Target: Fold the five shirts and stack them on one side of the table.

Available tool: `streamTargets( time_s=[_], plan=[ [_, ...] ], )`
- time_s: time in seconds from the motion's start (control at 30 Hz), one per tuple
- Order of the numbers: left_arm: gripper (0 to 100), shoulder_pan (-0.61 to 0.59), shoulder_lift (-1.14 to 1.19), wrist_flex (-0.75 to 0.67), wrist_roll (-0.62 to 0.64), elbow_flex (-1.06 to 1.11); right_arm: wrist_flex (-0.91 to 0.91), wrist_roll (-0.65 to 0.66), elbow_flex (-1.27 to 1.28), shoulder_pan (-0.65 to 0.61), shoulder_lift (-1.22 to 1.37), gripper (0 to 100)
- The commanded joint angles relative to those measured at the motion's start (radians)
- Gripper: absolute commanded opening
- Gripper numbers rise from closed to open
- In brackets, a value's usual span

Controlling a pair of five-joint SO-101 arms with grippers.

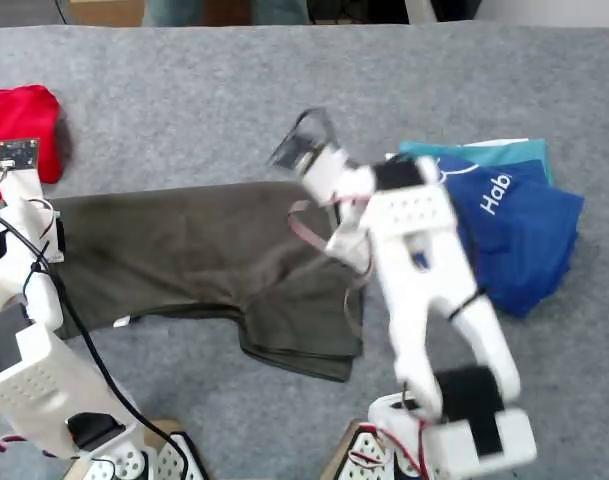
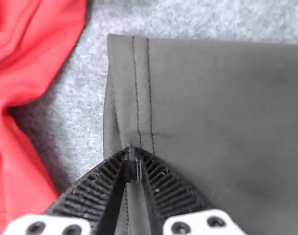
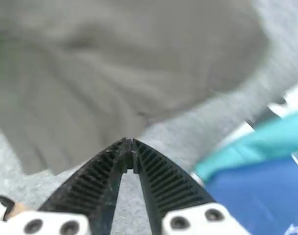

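Observation:
An olive shirt lies spread across the middle of the grey table. At its left edge my left gripper is shut on the stitched hem, the fingertips pinching the fabric. A crumpled red shirt sits at the far left, right beside that hem. Folded blue and teal shirts are stacked at the right. My right gripper hangs above the olive shirt's far right edge, shut with nothing in it, over bare table between the olive and teal shirts.
The grey table has open room along its far side and at the front right. Both arm bases stand at the front edge. A pink cable loops off the right arm over the olive shirt.

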Motion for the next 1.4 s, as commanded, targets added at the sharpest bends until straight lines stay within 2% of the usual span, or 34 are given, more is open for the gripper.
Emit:
streamTargets(
  time_s=[0.0, 0.13, 0.27, 0.37, 0.67, 0.9, 1.23, 1.37],
  plan=[
    [3, -0.008, -0.1, 0.011, 0.035, 0.022, -0.063, 0.018, 0.174, -0.098, -0.166, 4.8],
    [3, 0.004, -0.259, 0.02, 0.035, 0.101, -0.072, 0.028, 0.346, -0.193, -0.252, 17.4],
    [3, 0.015, -0.387, 0.015, 0.029, 0.186, -0.115, 0.018, 0.486, -0.318, -0.308, 16.5],
    [3, 0.016, -0.399, -0.046, 0.029, 0.24, -0.195, -0.015, 0.564, -0.379, -0.314, 16.6],
    [3, 0.038, -0.396, -0.287, 0.035, 0.403, -0.275, -0.021, 0.611, -0.416, -0.242, 23.3],
    [3, 0.11, -0.345, -0.374, 0.035, 0.481, -0.377, -0.021, 0.616, -0.446, -0.099, 23.3],
    [3, 0.076, -0.192, -0.239, 0.035, 0.294, -0.373, -0.025, 0.611, -0.474, -0.016, 23.1],
    [3, 0.062, -0.17, -0.206, 0.037, 0.262, -0.373, -0.029, 0.611, -0.479, -0.012, 13.2]
  ],
)
